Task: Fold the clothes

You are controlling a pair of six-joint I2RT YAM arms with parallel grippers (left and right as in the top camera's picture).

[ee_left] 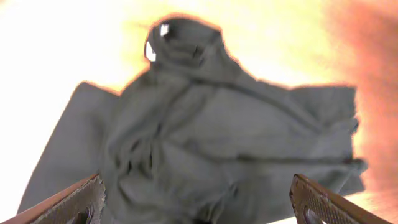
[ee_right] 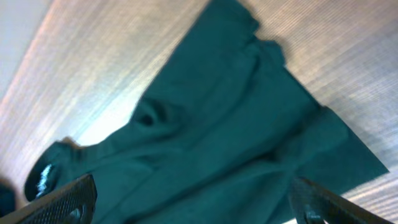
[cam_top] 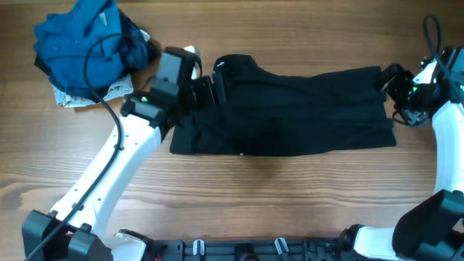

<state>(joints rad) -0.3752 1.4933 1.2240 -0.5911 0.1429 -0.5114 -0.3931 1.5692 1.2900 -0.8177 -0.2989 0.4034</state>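
You have one black garment (cam_top: 290,109) spread flat across the middle of the wooden table (cam_top: 290,203), long side running left to right, with its lower edge fairly straight and its upper left corner bunched into a rumpled hump. Your left gripper (cam_top: 206,88) sits at the garment's left end. In the left wrist view its two fingers (ee_left: 78,200) stand wide apart at the bottom corners, with cloth showing between them and nothing pinched. Your right gripper (cam_top: 395,81) is at the garment's right edge, near the upper right corner. Its fingers (ee_right: 65,200) are likewise spread wide and hold nothing. Whether either gripper touches the cloth you cannot tell from above. For room to move, you have a broad band of bare wood in front of the garment's lower edge and a narrower strip beyond its upper edge. The left side is tighter: one pile of blue clothes (cam_top: 83,40) lies just beside the left gripper, with one light patterned piece (cam_top: 80,96) poking out beneath it. Count two arms, two grippers, and one garment laid out.
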